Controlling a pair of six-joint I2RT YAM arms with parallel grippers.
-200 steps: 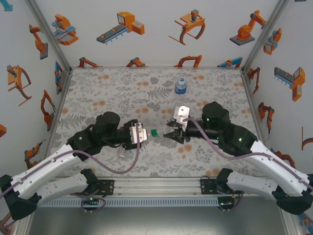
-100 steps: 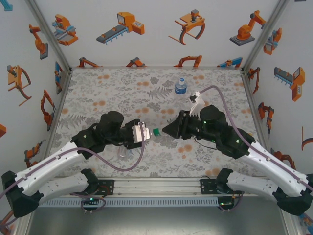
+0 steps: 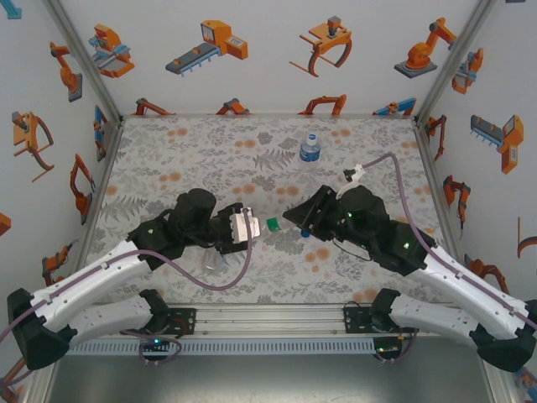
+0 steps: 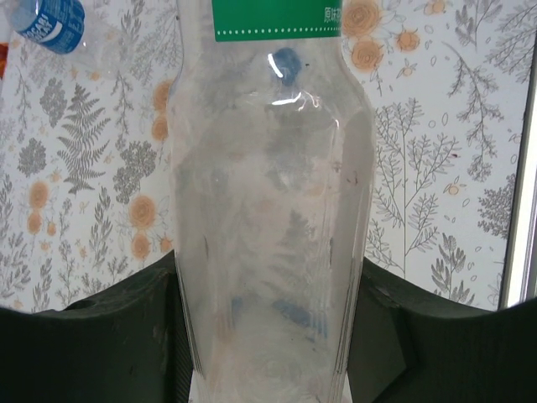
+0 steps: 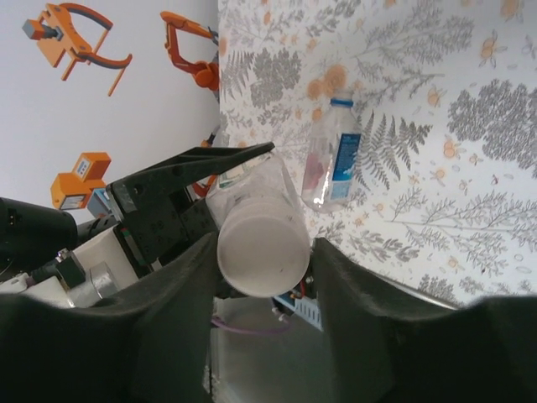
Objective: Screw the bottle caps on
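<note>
Two arms reach in from the near edge and meet over the middle of the tabletop (image 3: pixel 185 159). The left tool (image 4: pixel 268 277) is clenched on a clear bottle (image 4: pixel 268 168): in the left wrist view both dark fingers (image 4: pixel 126 336) press against its sides. A green label (image 4: pixel 277 18) bands the bottle farther along, away from the grip. In the top view the bottle lies roughly level, spanning the gap between the two tools, with its green band about midway.

At the bottle's other end sits a white cap (image 5: pixel 260 239). The right wrist view shows its round face end-on. The right tool (image 5: pixel 265 252) has one finger close on each side of it. I cannot tell whether those fingers squeeze the cap or only stand just beside it. Behind the cap, the left tool's black fingers show against the clear body.

Well beyond both tools, toward the back wall, a far bottle (image 3: pixel 310 149) with a blue label stands upright on the tabletop, apart from the arms.
</note>
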